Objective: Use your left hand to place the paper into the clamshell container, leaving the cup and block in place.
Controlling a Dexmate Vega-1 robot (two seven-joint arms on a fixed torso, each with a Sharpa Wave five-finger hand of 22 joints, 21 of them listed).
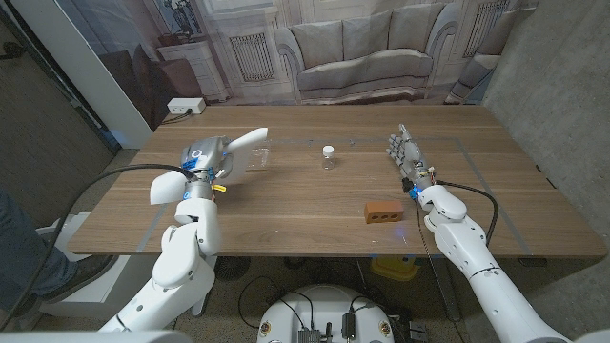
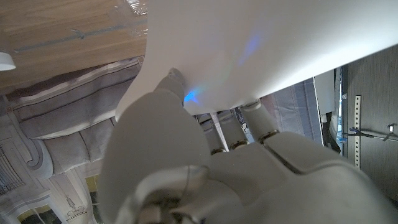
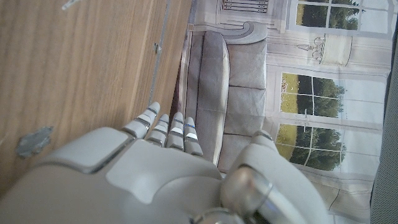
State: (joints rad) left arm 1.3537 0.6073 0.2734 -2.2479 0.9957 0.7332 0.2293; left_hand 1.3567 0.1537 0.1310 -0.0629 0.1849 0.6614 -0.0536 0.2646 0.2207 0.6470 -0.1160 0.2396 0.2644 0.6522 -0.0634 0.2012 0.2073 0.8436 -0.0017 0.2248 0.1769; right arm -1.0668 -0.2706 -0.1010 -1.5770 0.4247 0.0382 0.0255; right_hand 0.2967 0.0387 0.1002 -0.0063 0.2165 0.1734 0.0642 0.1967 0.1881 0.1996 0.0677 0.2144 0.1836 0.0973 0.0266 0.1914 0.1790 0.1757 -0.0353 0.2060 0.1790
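Observation:
My left hand [image 1: 202, 160] holds a white sheet of paper [image 1: 243, 142] above the table's left part; the sheet juts out toward the middle. In the left wrist view the paper [image 2: 267, 43] is pinched between thumb and fingers [image 2: 239, 134]. A clear clamshell container [image 1: 260, 158], hard to make out, lies just under and beyond the paper's tip; its crinkled plastic [image 2: 134, 6] shows past the sheet. A small clear cup with a white lid [image 1: 328, 156] stands mid-table. A brick-red block [image 1: 384, 211] lies nearer the front. My right hand [image 1: 404, 152] is held above the table with fingers apart, holding nothing.
The wooden table [image 1: 305, 205] has open surface between the cup and the block. A white power strip [image 1: 186, 106] sits beyond the far left corner. A person's leg [image 1: 24, 248] shows at the left edge. A printed sofa backdrop hangs behind the table.

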